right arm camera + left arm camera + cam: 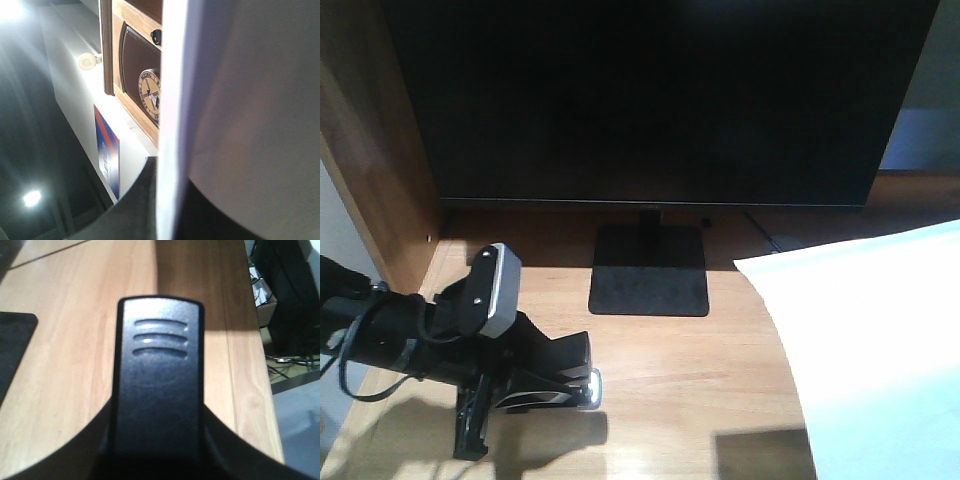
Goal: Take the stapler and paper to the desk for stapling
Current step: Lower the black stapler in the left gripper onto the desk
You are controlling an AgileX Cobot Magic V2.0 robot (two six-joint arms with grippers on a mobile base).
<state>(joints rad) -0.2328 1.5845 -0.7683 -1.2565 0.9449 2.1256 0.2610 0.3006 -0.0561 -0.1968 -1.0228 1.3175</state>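
Exterior front-facing, lower left: left jaws clamp the stapler [555,378]; right jaws pinch the paper [880,340], a floppy sheet that may slip.

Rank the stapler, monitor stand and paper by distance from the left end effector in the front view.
1. stapler, held in the left end effector, lower left.
2. monitor stand, behind it, centre.
3. paper, far right.
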